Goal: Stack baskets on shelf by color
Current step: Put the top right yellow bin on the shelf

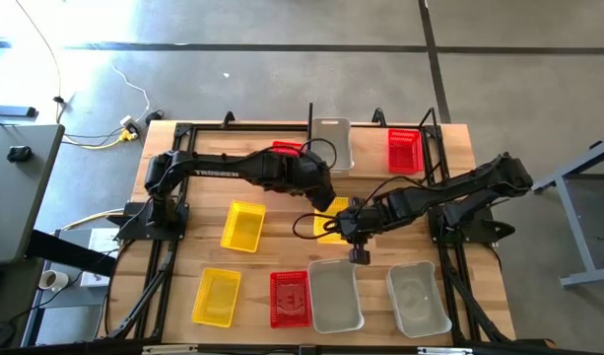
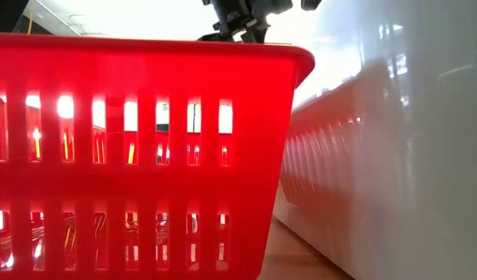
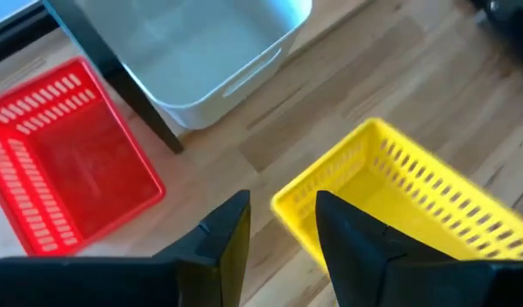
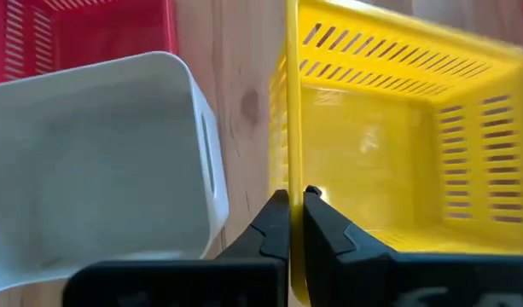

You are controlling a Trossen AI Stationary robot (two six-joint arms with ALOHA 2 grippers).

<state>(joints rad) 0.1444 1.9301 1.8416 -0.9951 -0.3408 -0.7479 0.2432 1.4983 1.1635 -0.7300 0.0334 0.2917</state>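
A yellow basket sits mid-table between my two grippers; the high view shows a good part of it. My right gripper is shut on its wall. My left gripper is open just beside the basket's corner, nothing between its fingers. At the far edge stands the black shelf, with a clear basket and a red basket in it. Another red basket is half hidden under my left arm. My right gripper pinches the yellow basket's side wall at its rim, one finger inside the basket and one outside. The fingers slant down from the table's right side. The basket looks tilted; I cannot tell whether it is clear of the table.
Two more yellow baskets lie at the left. Along the near edge are a red basket and two clear ones. Black arm-mount frames run along both table sides.
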